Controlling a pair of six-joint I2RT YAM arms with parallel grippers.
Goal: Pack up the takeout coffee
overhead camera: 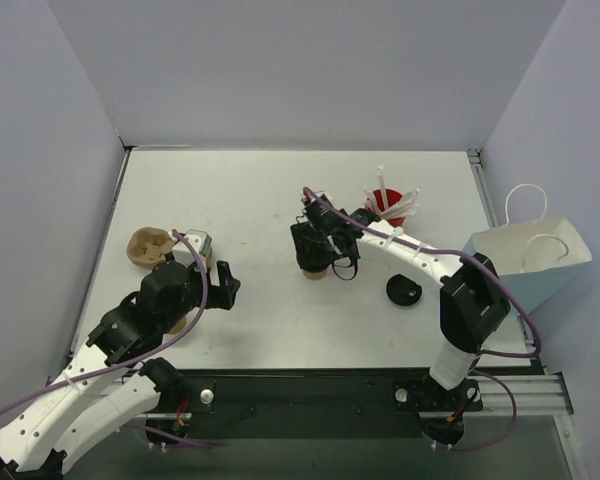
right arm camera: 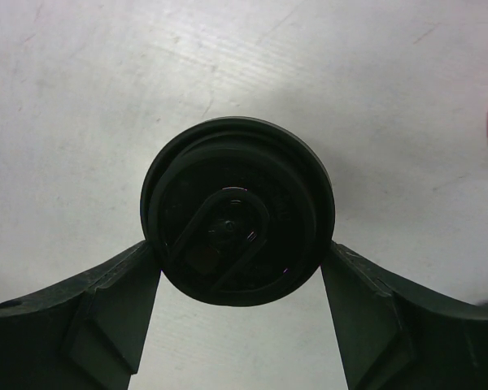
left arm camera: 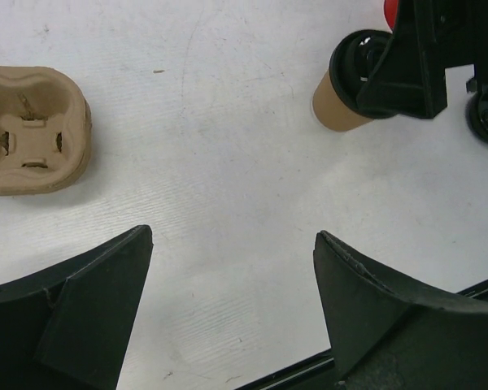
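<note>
The takeout coffee (overhead camera: 316,271), a small tan cup with a round black lid (right arm camera: 237,210), is in the air over the middle of the table. My right gripper (overhead camera: 315,252) holds it. In the right wrist view the gripper (right arm camera: 240,248) has one finger pressed against each side of the cup just under the lid. The left wrist view shows the tan cup (left arm camera: 335,104) at the upper right with the black gripper over it. My left gripper (overhead camera: 223,285) is open and empty over bare table at the near left, its jaws (left arm camera: 232,236) wide apart.
A tan pulp cup carrier (overhead camera: 148,246) lies at the left and also shows in the left wrist view (left arm camera: 34,130). A red cup of white straws (overhead camera: 388,205) stands behind the right arm. A loose black lid (overhead camera: 404,291) lies on the table. The open bag (overhead camera: 530,260) stands at the right edge.
</note>
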